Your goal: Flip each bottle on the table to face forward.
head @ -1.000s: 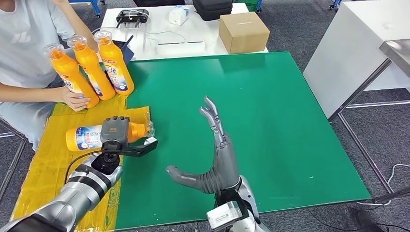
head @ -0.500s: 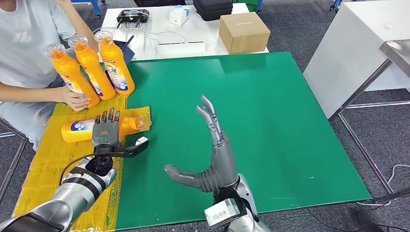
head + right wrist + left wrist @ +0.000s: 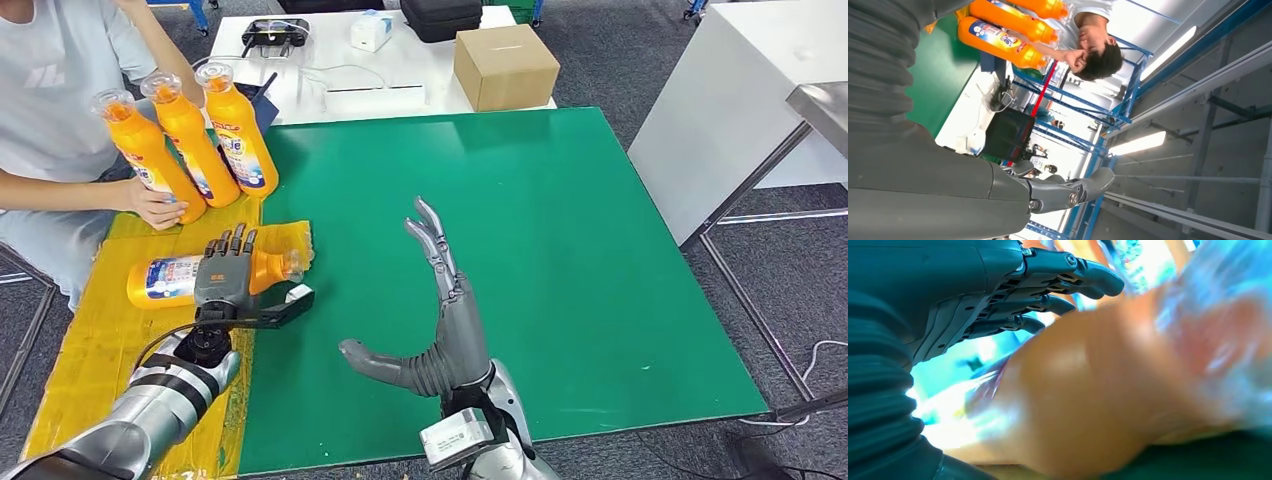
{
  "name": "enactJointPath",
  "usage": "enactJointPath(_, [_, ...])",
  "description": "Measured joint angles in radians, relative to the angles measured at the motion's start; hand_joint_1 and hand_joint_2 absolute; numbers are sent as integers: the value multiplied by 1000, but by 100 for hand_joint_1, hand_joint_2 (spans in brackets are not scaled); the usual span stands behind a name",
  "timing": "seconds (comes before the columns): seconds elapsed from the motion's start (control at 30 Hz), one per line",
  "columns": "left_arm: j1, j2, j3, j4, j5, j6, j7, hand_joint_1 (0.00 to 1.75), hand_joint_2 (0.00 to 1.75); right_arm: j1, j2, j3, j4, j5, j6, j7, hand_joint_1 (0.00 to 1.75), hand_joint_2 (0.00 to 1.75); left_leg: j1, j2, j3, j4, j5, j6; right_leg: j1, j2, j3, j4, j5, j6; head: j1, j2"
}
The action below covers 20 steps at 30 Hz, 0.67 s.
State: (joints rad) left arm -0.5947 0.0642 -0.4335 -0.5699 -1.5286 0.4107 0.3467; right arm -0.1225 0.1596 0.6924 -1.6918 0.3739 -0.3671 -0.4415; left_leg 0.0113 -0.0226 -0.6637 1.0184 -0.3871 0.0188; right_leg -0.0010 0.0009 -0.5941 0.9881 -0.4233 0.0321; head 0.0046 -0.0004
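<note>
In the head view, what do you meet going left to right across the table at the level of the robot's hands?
Lying orange bottle → left hand resting on it → right hand, open above the green mat.

An industrial robot test lab: a green work table (image 3: 600, 250) on grey carpet (image 3: 620, 60), blue steel racking (image 3: 1128, 100), strip lights (image 3: 1143, 142) overhead, equipment cases (image 3: 440, 15) on a white bench (image 3: 330, 60).
</note>
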Motion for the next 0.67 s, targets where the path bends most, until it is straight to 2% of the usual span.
enactJointPath(0.13, [65, -36, 76, -108, 89, 100, -176, 0, 175, 10, -2, -1, 0, 9, -10, -1, 0, 175, 0, 0, 0, 0, 0, 0, 0, 0, 0, 0, 0, 0, 0, 0])
enactJointPath(0.23, [146, -56, 116, -261, 97, 221, -230, 0, 175, 24, -7, -4, 0, 12, -21, -8, 0, 175, -1, 1, 0, 0, -1, 0, 0, 0, 0, 0, 0, 0, 0, 0])
enactJointPath(0.3, [209, -65, 136, -383, 123, 266, -266, 0, 175, 35, -11, -7, 0, 12, -32, -13, 0, 175, -1, 1, 0, 0, -1, 0, 0, 0, 0, 0, 0, 0, 0, 0])
enactJointPath(0.37, [271, -70, 149, -499, 233, 258, -339, 0, 175, 45, -15, -10, 0, 12, -42, -18, 0, 175, -1, 1, 0, 0, -1, 0, 0, 0, -1, 0, 0, 0, 0, 0])
enactJointPath(0.53, [374, -74, 154, -716, 695, 136, -600, 0, 175, 57, -23, -17, 0, 3, -48, -29, 0, 175, 0, 1, 0, 0, -2, -1, 0, 0, -1, 0, -1, 0, 0, 0])
enactJointPath(0.6, [403, -74, 154, -786, 824, 84, -672, 0, 175, 58, -25, -18, 0, -1, -49, -31, 0, 175, 0, 1, 0, 0, -1, -1, 0, 0, -1, 0, -1, 0, 0, 0])
enactJointPath(0.67, [423, -74, 154, -834, 897, 50, -706, 0, 175, 58, -26, -19, 0, -4, -51, -34, 0, 175, 0, 1, 0, 0, -1, -1, 0, 0, -1, 0, -1, 0, 0, 0])
